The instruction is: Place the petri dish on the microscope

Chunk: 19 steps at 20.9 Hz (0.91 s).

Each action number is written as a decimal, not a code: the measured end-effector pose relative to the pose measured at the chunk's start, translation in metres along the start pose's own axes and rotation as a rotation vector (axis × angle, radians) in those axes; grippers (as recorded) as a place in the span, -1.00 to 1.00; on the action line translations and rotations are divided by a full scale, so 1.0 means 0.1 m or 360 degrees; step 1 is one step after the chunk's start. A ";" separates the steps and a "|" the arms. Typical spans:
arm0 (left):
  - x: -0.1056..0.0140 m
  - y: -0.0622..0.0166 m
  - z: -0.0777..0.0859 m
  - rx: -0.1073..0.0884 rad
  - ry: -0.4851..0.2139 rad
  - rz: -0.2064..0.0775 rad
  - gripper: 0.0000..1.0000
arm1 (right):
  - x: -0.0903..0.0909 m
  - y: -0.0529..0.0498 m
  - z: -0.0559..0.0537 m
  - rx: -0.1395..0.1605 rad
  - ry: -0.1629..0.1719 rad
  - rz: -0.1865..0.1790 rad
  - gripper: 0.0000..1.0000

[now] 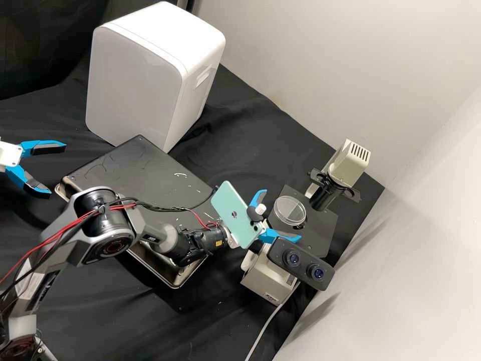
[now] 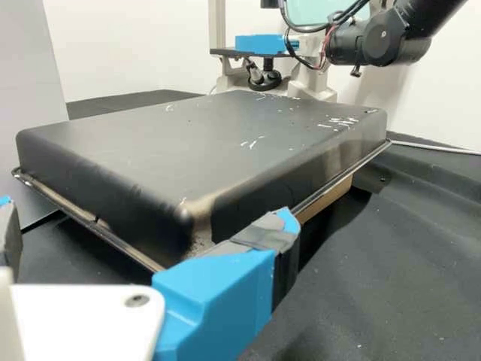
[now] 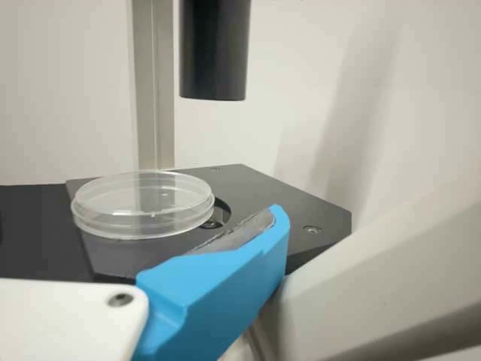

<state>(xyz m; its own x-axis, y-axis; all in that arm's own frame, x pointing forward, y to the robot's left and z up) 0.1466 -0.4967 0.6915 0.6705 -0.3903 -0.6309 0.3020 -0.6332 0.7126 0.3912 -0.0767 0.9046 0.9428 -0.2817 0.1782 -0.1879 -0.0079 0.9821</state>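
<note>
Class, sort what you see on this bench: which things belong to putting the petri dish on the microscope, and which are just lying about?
Belong to the job: petri dish, lying on the microscope stage; right gripper, open beside it.
Just lying about: black tray; white box; left gripper, open near the tray.

I see a clear round plastic petri dish (image 3: 143,201), shallow and empty-looking, lying flat on the flat black stage (image 1: 316,231) of a pale grey microscope (image 1: 268,281). The dish rests near the left edge of the stage, just beside its small round opening, and sits below and a little to one side of the dark cylinder (image 3: 214,45) that hangs above it without touching. The microscope stands upright on the black bench near the wall, with black twin eyepieces (image 1: 303,263) on its near side and a pale lamp housing (image 1: 348,160) at its top.
</note>
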 end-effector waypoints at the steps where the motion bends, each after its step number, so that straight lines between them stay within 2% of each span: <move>1: 0.00 0.000 0.00 0.0000 0.0000 0.0000 1.00 | -0.02 0.00 -0.01 -0.0002 -0.0002 -0.0005 1.00; 4: 0.00 0.000 0.00 0.0000 0.0000 0.0000 1.00 | -0.10 0.03 -0.04 0.0018 0.0000 -0.0012 1.00; 8: 0.00 0.000 0.00 0.0000 0.0000 0.0000 1.00 | -0.25 0.11 -0.13 0.0036 0.0039 -0.0012 1.00; 10: 0.00 0.000 0.00 0.0000 0.0000 0.0000 1.00 | -0.35 0.13 -0.15 0.0079 0.0037 -0.0017 1.00; 12: 0.00 0.000 0.00 0.0000 0.0000 0.0000 1.00 | -0.43 0.14 -0.19 0.0084 0.0055 -0.0025 1.00; 14: 0.00 0.000 0.00 0.0000 0.0000 0.0000 1.00 | -0.50 0.16 -0.27 0.0086 0.0087 -0.0021 1.00; 19: 0.00 0.000 0.00 0.0003 0.0000 0.0000 1.00 | -0.60 0.12 -0.50 0.0081 0.0190 -0.0042 1.00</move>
<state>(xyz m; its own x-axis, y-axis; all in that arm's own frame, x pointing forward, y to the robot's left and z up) 0.1466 -0.4967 0.6915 0.6705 -0.3903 -0.6309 0.3009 -0.6343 0.7121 0.3467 -0.0117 0.9088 0.9731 -0.1644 0.1613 -0.1735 -0.0633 0.9828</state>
